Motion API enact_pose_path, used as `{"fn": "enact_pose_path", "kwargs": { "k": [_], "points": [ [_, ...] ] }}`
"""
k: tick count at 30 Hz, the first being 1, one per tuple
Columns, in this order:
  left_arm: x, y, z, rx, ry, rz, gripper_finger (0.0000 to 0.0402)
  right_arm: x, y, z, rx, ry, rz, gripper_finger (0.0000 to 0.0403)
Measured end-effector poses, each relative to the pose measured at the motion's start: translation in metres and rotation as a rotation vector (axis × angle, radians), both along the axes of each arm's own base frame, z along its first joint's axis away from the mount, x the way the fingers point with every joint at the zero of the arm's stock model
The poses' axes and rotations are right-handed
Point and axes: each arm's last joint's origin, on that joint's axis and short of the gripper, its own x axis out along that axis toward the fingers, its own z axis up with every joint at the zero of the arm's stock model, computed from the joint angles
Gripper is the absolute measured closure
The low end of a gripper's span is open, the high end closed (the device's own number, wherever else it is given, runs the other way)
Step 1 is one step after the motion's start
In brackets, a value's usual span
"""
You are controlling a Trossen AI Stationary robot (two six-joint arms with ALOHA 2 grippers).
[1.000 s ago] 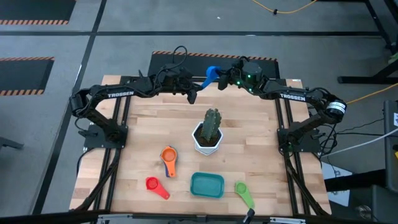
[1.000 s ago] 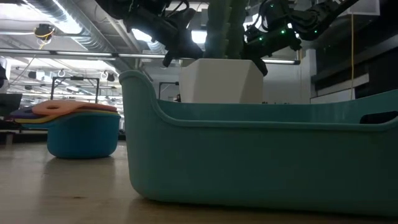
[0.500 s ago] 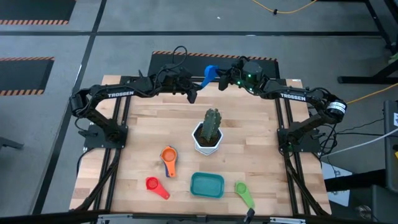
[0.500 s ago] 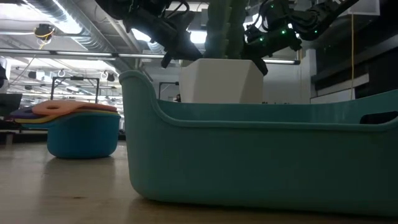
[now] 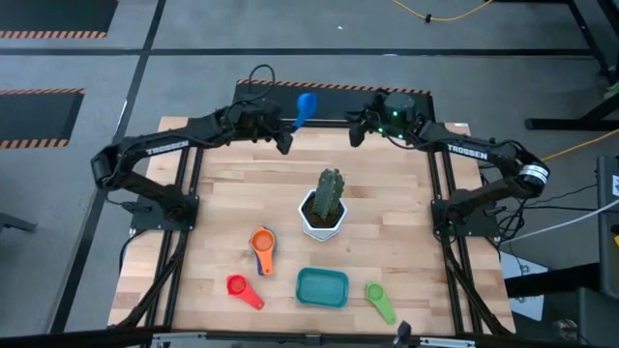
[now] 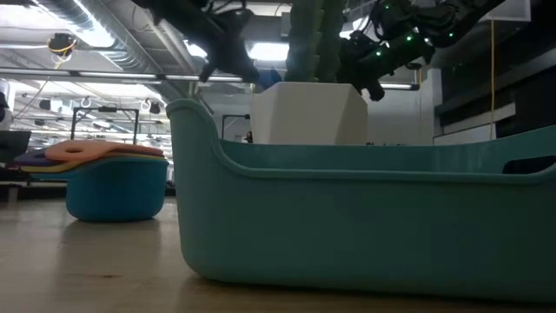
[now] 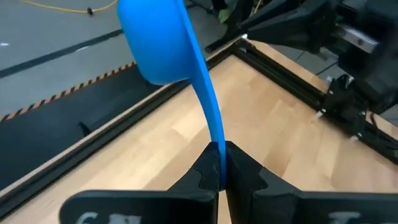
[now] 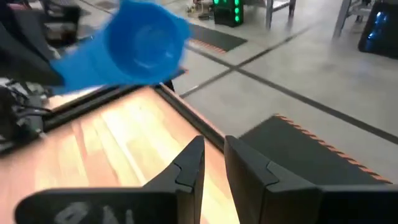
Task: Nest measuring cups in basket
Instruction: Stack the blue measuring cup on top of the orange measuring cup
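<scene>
The shallow teal plastic basket (image 5: 322, 287) is seen empty. A blue plastic measuring cup (image 5: 306, 105) is pinched by its handle in the left gripper (image 5: 284, 144) fingers above the surface's far edge; the right gripper (image 5: 356, 135) fingers are slightly parted, empty.

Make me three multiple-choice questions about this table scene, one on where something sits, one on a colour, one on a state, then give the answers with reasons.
1. Where is the teal basket?
A. near the table's front edge, between the red cup and the green cup
B. behind the cactus pot
C. on the floor

2. What colour is the cup held by the left pincer?
A. yellow
B. blue
C. red

3. How is the right pincer?
A. shut on a cup
B. shut on the pot
C. open, holding nothing

Answers: 1 A, the high view shows it between them; 2 B, the left wrist view shows a blue cup; 3 C, its fingers stand apart, empty.
</scene>
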Motion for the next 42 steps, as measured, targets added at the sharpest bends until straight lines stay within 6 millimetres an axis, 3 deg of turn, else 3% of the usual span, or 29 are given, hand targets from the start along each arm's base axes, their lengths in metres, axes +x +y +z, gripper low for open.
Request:
{"fn": "enact_pose_path", "kwargs": {
  "k": [4,8,14,22,31,42],
  "points": [
    [-0.018,-0.023,0.012,-0.067,0.020,-0.057,0.0401,-0.014,-0.002,-0.001,0.013,0.092,-0.023,0.0335],
    [-0.039,-0.059,0.023,-0.173,0.062,-0.106,0.0400,-0.021,-0.005,-0.008,0.065,0.164,-0.045,0.0335],
    [-0.071,-0.119,0.033,-0.314,0.076,-0.048,0.0400,-0.024,-0.006,-0.015,0.084,0.229,-0.041,0.0335],
    [-0.079,-0.182,0.030,-0.412,0.040,0.000,0.0400,-0.025,-0.005,-0.016,0.092,0.239,-0.040,0.0335],
    [-0.069,-0.242,0.006,-0.460,0.038,0.050,0.0400,-0.025,-0.005,-0.016,0.096,0.245,-0.040,0.0335],
    [-0.061,-0.318,-0.047,-0.527,0.008,0.166,0.0400,-0.027,-0.004,-0.019,0.099,0.284,-0.028,0.0335]
  ]
}}
